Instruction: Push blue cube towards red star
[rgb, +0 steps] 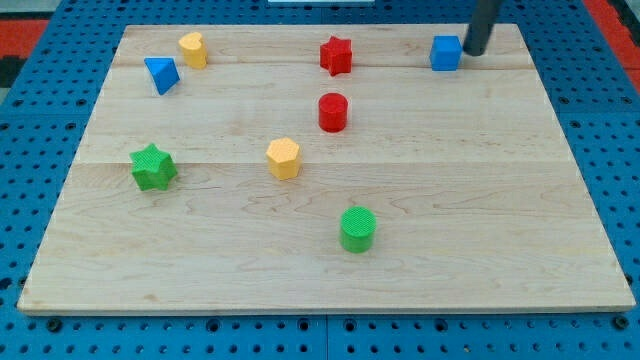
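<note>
Because the blue cube (446, 53) has to travel toward the view's left to reach the red star (337, 55), we have our tip (474, 52) set just beside the cube's right face, so a straight push would carry it along the desk's (520, 230) top edge. Our end effector is only a bare rod, so it grasps nothing and has no jaws to part or close. Cube and star sit near the same height in the view, well apart, with clear wood between them. We judge the push not yet far along. Below the star, the red cylinder (333, 112) stands off that line, so it should not interfere
</note>
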